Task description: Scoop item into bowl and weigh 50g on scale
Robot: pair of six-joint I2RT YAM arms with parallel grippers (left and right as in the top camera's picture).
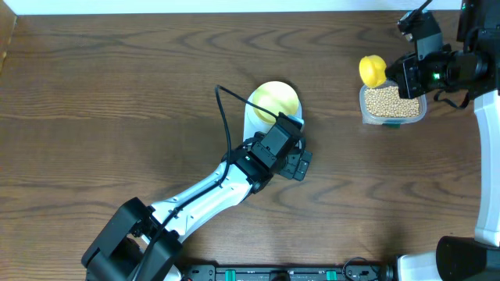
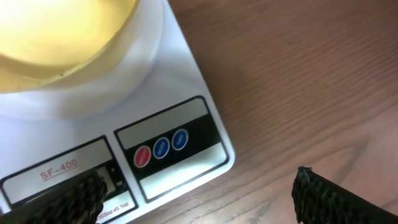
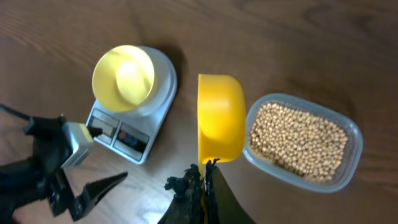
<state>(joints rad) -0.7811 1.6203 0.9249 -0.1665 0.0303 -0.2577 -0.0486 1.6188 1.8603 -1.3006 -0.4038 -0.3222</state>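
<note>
While the left claw [image 1: 297, 162] hangs with jaws wide apart at the front edge of the scale [image 2: 180, 87], gripping nothing, we note the bowl [image 1: 275, 100] sitting on its platform. Right claw [image 3: 202, 173] is clamped on the spoon [image 3: 221, 115] handle, just beside the tub [image 3: 356, 134]; beans [image 3: 298, 140] fill the tub.

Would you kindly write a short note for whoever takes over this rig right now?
The left gripper is open and empty, at the front edge of the scale.
The right gripper is shut on the yellow spoon, held beside the clear tub; no beans show in it.
The bowl sits on the scale, empty. The beans are in the tub.
Done: bowl placed, spoon in hand. Left: scoop beans into the bowl to 50 g.
</note>
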